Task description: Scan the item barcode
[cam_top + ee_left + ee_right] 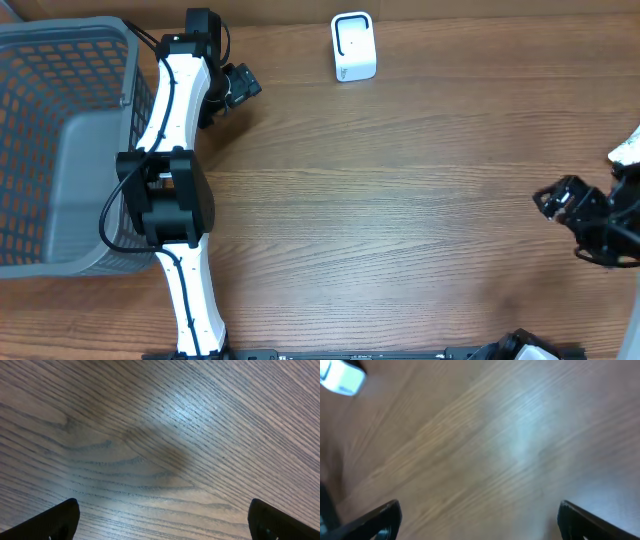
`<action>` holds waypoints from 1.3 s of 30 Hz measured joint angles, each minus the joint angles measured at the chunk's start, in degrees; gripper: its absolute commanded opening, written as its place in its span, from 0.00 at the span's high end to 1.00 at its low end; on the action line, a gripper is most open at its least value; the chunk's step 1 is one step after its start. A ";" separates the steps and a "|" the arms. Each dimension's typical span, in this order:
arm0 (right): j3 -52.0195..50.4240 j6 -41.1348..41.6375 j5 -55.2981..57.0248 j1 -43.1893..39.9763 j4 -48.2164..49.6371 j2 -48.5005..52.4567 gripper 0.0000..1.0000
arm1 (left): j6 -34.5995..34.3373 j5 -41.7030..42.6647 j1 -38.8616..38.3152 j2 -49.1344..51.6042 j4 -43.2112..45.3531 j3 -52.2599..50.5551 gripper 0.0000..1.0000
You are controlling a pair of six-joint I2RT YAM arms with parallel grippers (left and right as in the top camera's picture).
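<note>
The white barcode scanner [353, 47] stands upright at the table's far edge. No barcode shows in any view. A white thing [628, 150] pokes in at the right edge; I cannot tell whether it is the item. My left gripper [240, 88] hovers near the far left, next to the basket, open and empty; its wrist view shows only wood grain between the black fingertips [57, 520]. My right gripper [552, 198] is at the right side, open and empty [480, 520], over bare wood. A blurred white object [340, 377] sits in that view's top left corner.
A grey mesh basket [60, 150] fills the left side, with the left arm [175, 200] stretched along its right wall. The wooden table [400, 200] spans the middle between the two arms.
</note>
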 measured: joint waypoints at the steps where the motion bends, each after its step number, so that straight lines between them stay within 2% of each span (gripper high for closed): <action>1: -3.23 0.07 -0.17 2.73 5.68 -2.91 0.00 | 0.00 -0.02 0.00 0.00 -0.02 0.00 0.00; 3: -8.52 -0.09 -0.22 8.13 13.64 -8.31 0.00 | 0.00 -0.15 0.00 0.00 -0.04 0.00 0.00; 4: -12.94 -0.07 -0.31 12.79 22.51 -12.98 0.00 | 0.00 -0.15 0.00 0.00 -0.02 0.00 0.00; 9: -27.15 -0.46 -0.68 26.14 46.82 -29.62 0.00 | 0.00 -0.17 0.00 0.00 -0.02 0.00 0.00; 12: -36.11 -2.01 -0.81 29.03 56.81 -38.75 0.00 | 0.00 -0.17 0.00 0.00 -0.02 0.00 0.00; 19: -53.24 -4.26 -0.68 29.55 69.22 -55.28 0.00 | 0.00 -0.17 0.00 0.00 0.02 0.00 0.00; 22: -57.59 -4.59 0.33 29.55 73.68 -58.53 0.00 | 0.00 -0.17 0.00 0.00 0.00 0.00 0.00; 27: -60.96 -4.70 3.41 29.55 75.89 -60.85 0.00 | 0.00 -0.17 0.00 0.00 0.00 0.00 0.00; 33: -61.61 -4.74 6.93 29.55 74.62 -61.92 0.00 | 0.00 -0.17 0.00 0.00 0.00 0.00 0.00; 36: -61.61 -4.66 8.09 29.55 68.48 -62.03 0.00 | 0.00 -0.17 0.00 0.00 0.02 0.00 0.00; 39: -61.61 -4.68 8.63 29.55 68.13 -62.03 0.00 | 0.00 -0.17 0.00 0.00 0.00 0.00 0.00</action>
